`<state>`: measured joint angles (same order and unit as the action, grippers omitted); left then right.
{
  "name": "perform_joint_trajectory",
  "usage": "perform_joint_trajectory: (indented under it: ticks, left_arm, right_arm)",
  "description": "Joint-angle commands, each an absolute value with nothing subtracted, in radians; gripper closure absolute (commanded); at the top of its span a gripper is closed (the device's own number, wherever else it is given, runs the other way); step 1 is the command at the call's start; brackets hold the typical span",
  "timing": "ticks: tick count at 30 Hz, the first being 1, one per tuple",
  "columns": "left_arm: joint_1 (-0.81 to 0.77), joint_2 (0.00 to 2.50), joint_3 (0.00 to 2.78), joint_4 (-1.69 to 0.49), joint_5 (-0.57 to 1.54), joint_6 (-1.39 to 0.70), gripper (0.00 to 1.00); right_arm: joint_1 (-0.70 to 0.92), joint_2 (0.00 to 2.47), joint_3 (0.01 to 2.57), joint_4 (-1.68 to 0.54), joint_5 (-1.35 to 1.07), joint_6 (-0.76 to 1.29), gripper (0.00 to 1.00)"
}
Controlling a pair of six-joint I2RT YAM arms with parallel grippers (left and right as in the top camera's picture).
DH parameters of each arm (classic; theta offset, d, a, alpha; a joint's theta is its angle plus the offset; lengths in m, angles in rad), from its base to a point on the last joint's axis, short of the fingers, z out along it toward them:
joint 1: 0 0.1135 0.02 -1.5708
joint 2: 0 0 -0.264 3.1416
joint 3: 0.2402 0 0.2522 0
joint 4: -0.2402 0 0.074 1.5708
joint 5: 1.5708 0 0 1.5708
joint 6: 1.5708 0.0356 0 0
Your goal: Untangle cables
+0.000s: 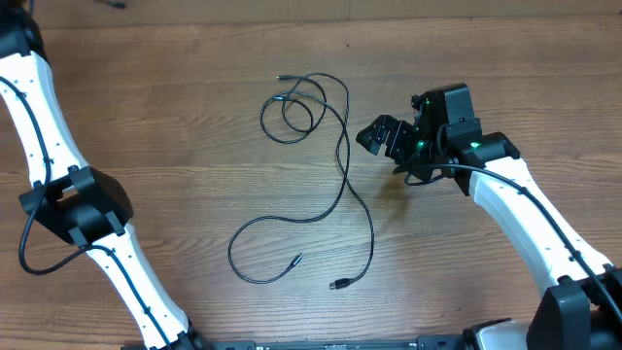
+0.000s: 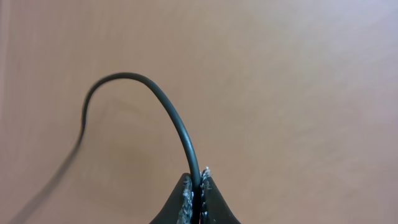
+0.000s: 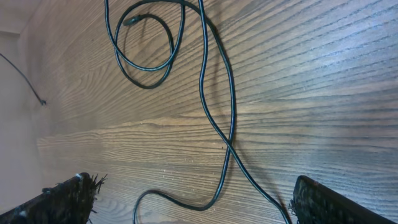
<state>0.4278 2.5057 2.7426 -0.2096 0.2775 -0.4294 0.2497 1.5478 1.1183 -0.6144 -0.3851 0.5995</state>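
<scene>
Wood-grain worktop (image 1: 175, 87), black cables (image 1: 342, 146) looped and crossed on it; left gripper (image 2: 199, 178) pinched on a cable strand (image 2: 183, 127); right gripper (image 1: 384, 138) wide open

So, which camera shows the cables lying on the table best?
The overhead view: the cables show whole there, end to end. The right wrist view shows only part of them, between the open right fingers. The left wrist view shows just one cable pinched in the shut left fingers.
</scene>
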Motion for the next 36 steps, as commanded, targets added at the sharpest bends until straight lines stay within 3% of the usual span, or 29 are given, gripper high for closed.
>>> perform_joint_trajectory:
  ticks: [1, 5, 10, 18, 23, 27, 29, 36]
  left_arm:
    - [0.427, 2.498, 2.785, -0.257, 0.290, -0.323, 0.96]
    - [0.427, 2.498, 2.757, -0.430, 0.051, -0.214, 0.96]
    - [0.442, 2.498, 2.655, -0.467, -0.305, -0.258, 0.96]
    - [0.496, 2.498, 2.445, -0.412, -0.328, -0.535, 0.96]
    - [0.501, 2.498, 2.286, -0.425, -0.405, -0.590, 0.93]
    - [0.502, 2.498, 2.196, -0.476, -0.403, -0.521, 0.51]
    - [0.502, 2.498, 2.193, -0.522, -0.403, -0.470, 0.01]
    - [0.468, 2.421, 2.377, -0.782, -0.358, -0.434, 0.00]
  right_arm:
    - [0.254, 1.551, 1.123, -0.611, -0.377, 0.599, 0.00]
    - [0.254, 1.551, 1.123, -0.611, -0.378, 0.599, 0.00]
    - [0.254, 1.551, 1.123, -0.611, -0.378, 0.599, 0.00]
    - [0.254, 1.551, 1.123, -0.611, -0.378, 0.599, 0.00]
    - [0.254, 1.551, 1.123, -0.611, -0.377, 0.599, 0.00]
    - [0.254, 1.551, 1.123, -0.611, -0.378, 0.599, 0.00]
    - [0.254, 1.551, 1.123, -0.611, -0.377, 0.599, 0.00]
    - [0.254, 1.551, 1.123, -0.611, -0.377, 0.599, 0.00]
